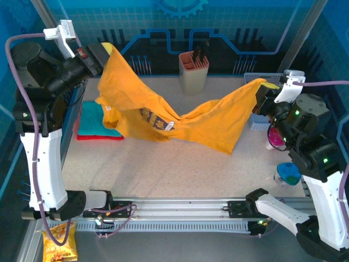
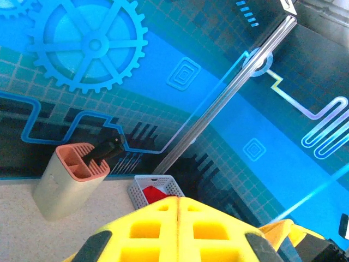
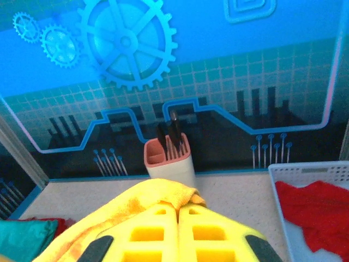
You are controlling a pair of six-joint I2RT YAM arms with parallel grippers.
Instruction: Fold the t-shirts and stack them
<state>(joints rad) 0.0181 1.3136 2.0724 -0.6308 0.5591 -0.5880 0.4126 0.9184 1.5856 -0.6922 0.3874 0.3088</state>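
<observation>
Both my jaws are pressed together on the mustard-yellow t-shirt (image 1: 212, 123) right now. My left jaws pinch one end up at the back-left, and my right jaws pinch the other end over on the right, near the white basket (image 3: 305, 171). The shirt hangs between them like a hammock, sagging toward the desk (image 1: 163, 174) in the middle, with the dark chest print (image 1: 155, 119) facing up. On the right wrist cam the yellow cloth bunches over my closed pads (image 3: 158, 232). The teal t-shirt (image 1: 94, 117) sits folded on top of the red t-shirt (image 1: 101, 137) at the desk's left side, right beside the drooping yellow cloth. A knife block (image 1: 193, 73) stands at the back.
</observation>
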